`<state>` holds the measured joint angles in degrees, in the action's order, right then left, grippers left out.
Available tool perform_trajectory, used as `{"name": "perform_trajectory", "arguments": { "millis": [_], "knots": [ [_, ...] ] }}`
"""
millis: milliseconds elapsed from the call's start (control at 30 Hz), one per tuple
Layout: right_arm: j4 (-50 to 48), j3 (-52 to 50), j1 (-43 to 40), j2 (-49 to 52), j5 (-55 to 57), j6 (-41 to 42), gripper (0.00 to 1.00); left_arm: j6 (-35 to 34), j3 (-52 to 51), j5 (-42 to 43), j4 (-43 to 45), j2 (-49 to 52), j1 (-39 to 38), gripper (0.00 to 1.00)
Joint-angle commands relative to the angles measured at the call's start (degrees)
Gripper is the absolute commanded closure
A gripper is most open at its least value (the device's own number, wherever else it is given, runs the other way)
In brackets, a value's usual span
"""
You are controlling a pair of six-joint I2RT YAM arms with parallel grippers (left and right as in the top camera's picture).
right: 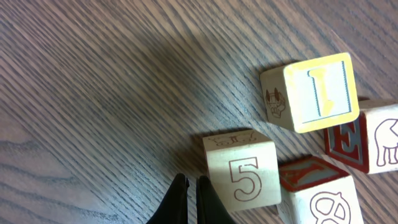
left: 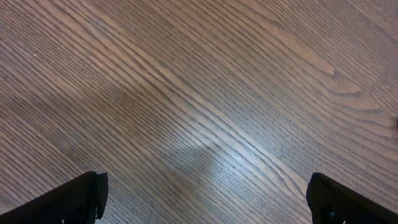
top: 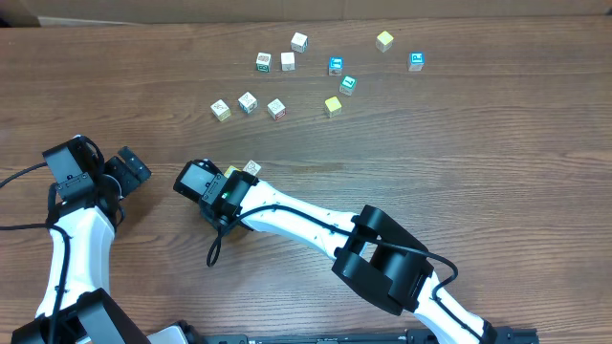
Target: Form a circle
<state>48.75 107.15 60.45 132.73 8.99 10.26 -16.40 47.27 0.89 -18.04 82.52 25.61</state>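
Note:
The circle [right: 292, 155] is a tight cluster of small cubes at the right of the right wrist view. It holds a yellow-faced "I" cube [right: 317, 93], a pale "5" cube [right: 242, 171], a red "E" cube [right: 346, 144] and a pale cube with a red top [right: 320, 196]. My right gripper [right: 191, 185] is shut with nothing in it, its tips just left of the "5" cube. From overhead, the right gripper [top: 218, 191] covers most of the cluster; a pale cube [top: 251, 167] and a yellow edge [top: 232, 173] show. My left gripper [left: 205, 199] is open over bare wood.
Several loose cubes lie scattered across the far half of the table, among them a row of three [top: 248, 103], a yellow one [top: 332, 105] and a blue one [top: 416, 61]. The left gripper [top: 132, 170] sits near the table's left side, apart from all cubes.

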Motion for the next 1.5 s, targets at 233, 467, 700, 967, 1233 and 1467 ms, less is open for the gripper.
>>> {"name": "perform_trajectory", "arguments": {
  "millis": [233, 467, 700, 967, 1233, 1467],
  "knots": [
    [2.8, -0.3, -0.3, 0.2, 0.4, -0.3, 0.96, -0.5, -0.1, 0.2, 0.0, -0.9, 0.2, 0.01],
    [0.4, -0.3, -0.5, 0.2, 0.4, -0.3, 0.96, -0.5, -0.1, 0.2, 0.1, -0.9, 0.2, 0.01],
    [-1.8, -0.3, -0.5, 0.2, 0.4, -0.3, 0.96, -0.5, -0.1, 0.2, 0.1, -0.9, 0.2, 0.01],
    [-3.8, 3.7, -0.6, 0.2, -0.1, 0.6, 0.96, -0.5, -0.1, 0.2, 0.1, -0.9, 0.2, 0.00],
    [-0.2, 4.4, -0.7, 0.2, -3.1, 2.1, 0.96, -0.5, -0.1, 0.2, 0.1, -0.9, 0.2, 0.00],
    [-1.0, 1.2, -0.8, 0.2, -3.1, 2.1, 0.96, -0.5, -0.1, 0.2, 0.1, -0.9, 0.2, 0.00]
  ]
}}
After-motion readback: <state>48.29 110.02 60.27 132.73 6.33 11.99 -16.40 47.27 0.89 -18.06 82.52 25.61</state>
